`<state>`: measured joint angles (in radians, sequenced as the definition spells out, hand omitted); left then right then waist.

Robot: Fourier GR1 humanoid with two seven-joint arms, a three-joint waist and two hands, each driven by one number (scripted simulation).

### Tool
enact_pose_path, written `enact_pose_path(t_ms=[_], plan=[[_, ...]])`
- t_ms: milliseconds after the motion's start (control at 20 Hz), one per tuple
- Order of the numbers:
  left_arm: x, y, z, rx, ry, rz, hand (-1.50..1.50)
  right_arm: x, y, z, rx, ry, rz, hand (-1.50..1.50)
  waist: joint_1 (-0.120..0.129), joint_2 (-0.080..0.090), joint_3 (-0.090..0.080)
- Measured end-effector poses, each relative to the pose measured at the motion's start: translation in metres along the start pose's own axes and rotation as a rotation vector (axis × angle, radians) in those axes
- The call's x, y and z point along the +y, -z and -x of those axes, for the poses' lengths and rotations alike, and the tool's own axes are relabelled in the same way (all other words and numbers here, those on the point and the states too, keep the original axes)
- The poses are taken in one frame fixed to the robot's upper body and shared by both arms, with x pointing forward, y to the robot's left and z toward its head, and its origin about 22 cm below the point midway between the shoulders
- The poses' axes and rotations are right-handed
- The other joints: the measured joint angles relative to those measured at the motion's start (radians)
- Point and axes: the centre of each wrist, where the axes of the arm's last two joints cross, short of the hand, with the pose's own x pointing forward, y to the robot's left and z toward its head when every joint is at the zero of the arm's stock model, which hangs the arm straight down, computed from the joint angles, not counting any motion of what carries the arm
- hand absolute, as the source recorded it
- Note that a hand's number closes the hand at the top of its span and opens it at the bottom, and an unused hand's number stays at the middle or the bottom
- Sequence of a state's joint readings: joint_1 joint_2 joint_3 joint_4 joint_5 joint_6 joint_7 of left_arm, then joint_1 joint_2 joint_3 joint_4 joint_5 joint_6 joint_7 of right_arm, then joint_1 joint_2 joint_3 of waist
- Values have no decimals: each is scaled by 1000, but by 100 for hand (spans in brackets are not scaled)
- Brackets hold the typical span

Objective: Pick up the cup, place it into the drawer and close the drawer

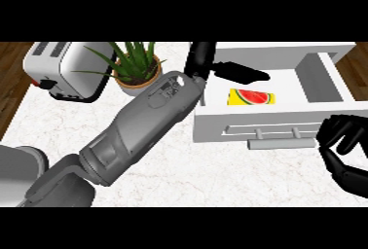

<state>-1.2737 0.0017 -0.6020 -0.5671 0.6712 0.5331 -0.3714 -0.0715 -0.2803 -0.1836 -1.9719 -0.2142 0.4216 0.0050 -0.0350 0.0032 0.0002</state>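
- The cup shows nowhere on the white marbled counter (165, 160); whether it is hidden under the left hand I cannot tell.
- The left hand (241, 72) reaches over the open white drawer (273, 124), fingers stretched toward 3 o'clock; no object shows between them.
- In the drawer lies something yellow with a watermelon slice (252, 97), at 5 o'clock from that hand.
- Judgement: placing looks under way or just done; closing is left.
- The right hand (343, 146), fingers curled and holding nothing, sits at 4 o'clock, just beside the drawer's grey handle (280, 143).
- The potted green plant (133, 65) and white toaster (63, 68) crowd the 10 o'clock side; the counter before the drawer front offers open room.
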Motion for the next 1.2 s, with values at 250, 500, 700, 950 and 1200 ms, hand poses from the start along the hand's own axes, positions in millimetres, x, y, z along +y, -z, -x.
enact_pose_path(t_ms=[250,500,700,950,1200], plan=[[26,6,-8,8,-51,-31,-150,1,-8,-5,65,-119,-70,150,27,-6,0],[59,6,-14,18,-71,-69,-150,17,-1,-6,111,-231,-80,150,43,-8,-1],[92,-7,-9,22,-93,-100,-150,29,3,4,149,-304,-62,150,53,-9,-1],[127,-32,-3,28,-112,-130,-150,41,17,21,172,-407,-74,150,62,-8,0],[153,-51,-5,33,-134,-141,-150,53,28,46,211,-576,-162,150,71,-7,0]])
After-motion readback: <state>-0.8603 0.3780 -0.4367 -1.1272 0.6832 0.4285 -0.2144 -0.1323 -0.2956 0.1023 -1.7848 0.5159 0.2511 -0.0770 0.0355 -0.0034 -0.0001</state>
